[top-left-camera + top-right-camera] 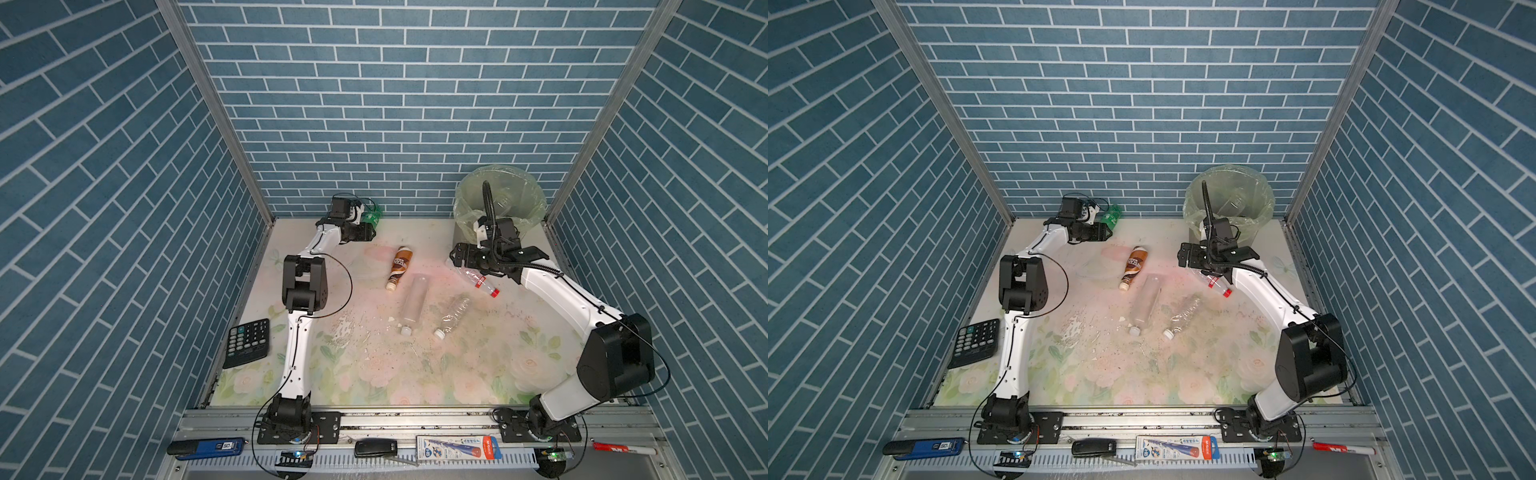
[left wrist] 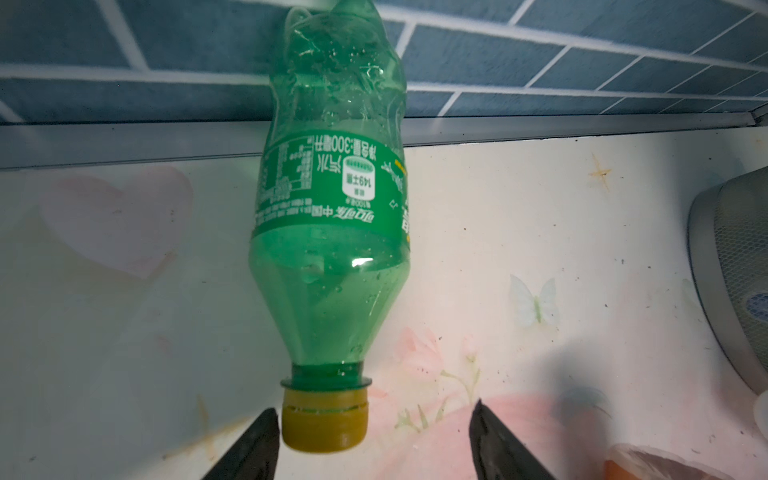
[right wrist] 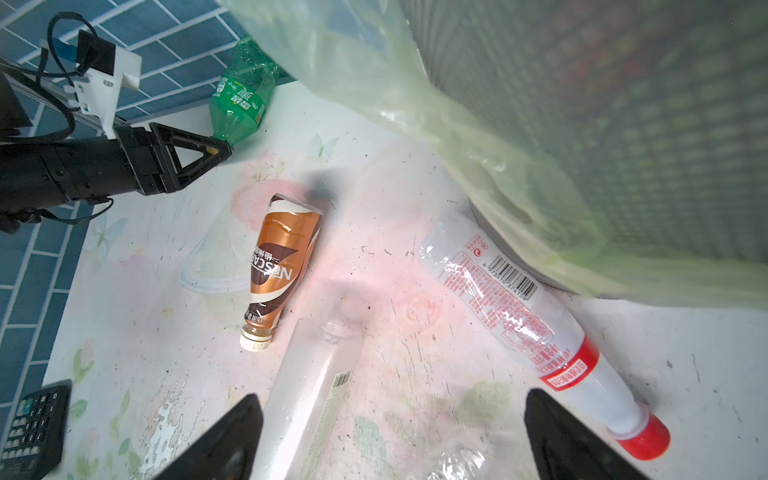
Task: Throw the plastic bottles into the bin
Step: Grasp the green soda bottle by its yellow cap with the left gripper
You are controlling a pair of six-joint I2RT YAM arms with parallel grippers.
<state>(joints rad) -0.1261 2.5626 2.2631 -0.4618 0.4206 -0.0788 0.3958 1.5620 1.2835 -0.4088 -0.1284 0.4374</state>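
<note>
Left gripper (image 2: pixel 376 405) is open, with the cap end of the green bottle (image 2: pixel 332 199) between its jaws; this bottle lies well apart from the bin (image 3: pixel 623 124). Right gripper (image 3: pixel 392 394) hangs wide open just beside the bin, near the lying red-capped bottle (image 3: pixel 519 316).

Both top views high, looking down; wrist views close.
</note>
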